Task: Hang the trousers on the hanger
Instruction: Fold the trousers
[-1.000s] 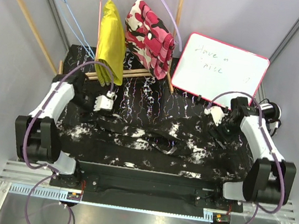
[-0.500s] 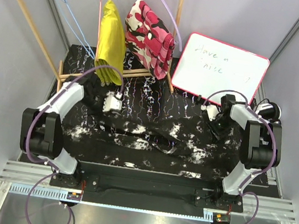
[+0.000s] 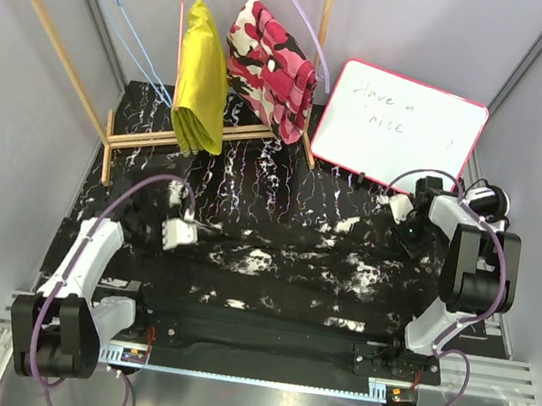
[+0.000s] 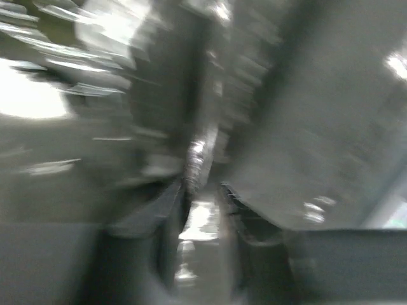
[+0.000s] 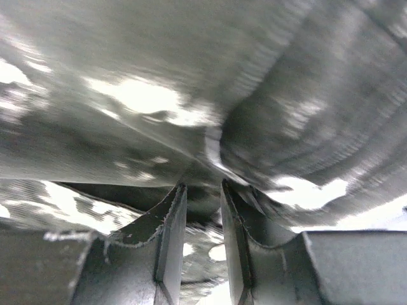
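Observation:
The black trousers (image 3: 293, 262) with white blotches lie stretched across the table between my two grippers. My left gripper (image 3: 194, 230) holds their left end; in the blurred left wrist view its jaws (image 4: 203, 187) stand nearly together with fabric (image 4: 305, 127) pinched at the tips. My right gripper (image 3: 411, 228) holds the right end; in the right wrist view its jaws (image 5: 203, 184) pinch a fold of the fabric (image 5: 159, 95). The light-blue wire hanger (image 3: 124, 26) hangs empty from the rail at the back left, far from both grippers.
A wooden rack (image 3: 54, 21) stands at the back left. On it a pink hanger holds a yellow garment (image 3: 202, 67) and a lilac hanger holds a pink camouflage garment (image 3: 270, 67). A whiteboard (image 3: 398, 125) leans at the back right. The tabletop (image 3: 255, 171) is black with white veins.
My left arm has pulled back toward the near left with the trousers' end, drawing the bunched fabric out into a straighter, flatter band. My right gripper has shifted slightly right.

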You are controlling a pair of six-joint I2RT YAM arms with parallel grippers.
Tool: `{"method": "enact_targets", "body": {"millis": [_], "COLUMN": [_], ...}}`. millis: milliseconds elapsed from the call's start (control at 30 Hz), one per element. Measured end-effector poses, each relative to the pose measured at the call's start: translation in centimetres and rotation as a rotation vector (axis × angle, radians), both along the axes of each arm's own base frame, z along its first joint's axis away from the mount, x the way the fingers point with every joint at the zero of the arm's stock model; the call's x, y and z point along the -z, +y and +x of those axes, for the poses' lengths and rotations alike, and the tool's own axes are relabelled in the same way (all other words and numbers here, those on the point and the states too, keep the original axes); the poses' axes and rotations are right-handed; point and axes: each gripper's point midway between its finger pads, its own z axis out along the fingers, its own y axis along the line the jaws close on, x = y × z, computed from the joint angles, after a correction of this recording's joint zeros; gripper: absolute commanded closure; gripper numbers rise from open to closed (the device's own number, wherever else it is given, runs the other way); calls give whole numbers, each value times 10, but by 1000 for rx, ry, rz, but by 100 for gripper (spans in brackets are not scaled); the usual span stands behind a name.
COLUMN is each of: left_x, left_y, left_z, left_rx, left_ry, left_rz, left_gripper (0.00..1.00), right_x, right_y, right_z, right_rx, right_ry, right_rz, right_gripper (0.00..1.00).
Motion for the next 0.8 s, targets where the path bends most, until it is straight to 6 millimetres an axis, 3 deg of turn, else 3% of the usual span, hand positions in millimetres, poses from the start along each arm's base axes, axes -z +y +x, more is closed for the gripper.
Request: {"method": "enact_targets", "body": {"millis": [67, 133, 200, 300, 400, 467, 500, 633, 800], "left_x": [17, 12, -4, -48, -80, -86, -84, -64, -44], "left_y": [2, 3, 6, 9, 11, 15, 17, 21, 28], "left_z": [-25, -32, -24, 12, 53, 80, 92, 108, 133], "left_rx": [21, 29, 11, -40, -77, -93, -92, -53, 33], "left_ry": [88, 101, 78, 0, -36, -39, -34, 29, 52], "left_rz": [23, 24, 16, -19, -73, -102, -112, -115, -95], "left_gripper": [42, 38, 37, 34, 30, 29, 29, 30, 32], "right_x": [-2, -7, -16, -45, -77, -92, -100, -108, -106], "right_y": [-12, -16, -14, 1, 29, 54, 77, 134, 186], "right_z": [-4, -7, -11, -6, 10, 15, 15, 4, -16], "right_rx": [9, 1, -5, -18, -61, -107, -149, -250, -326], "right_ry": [2, 2, -1, -41, -132, -171, -185, -163, -93], "right_rz": [-22, -22, -7, 55, 124, 173, 216, 325, 411], "right_gripper": [63, 62, 61, 59, 57, 55, 54, 52, 50]}}
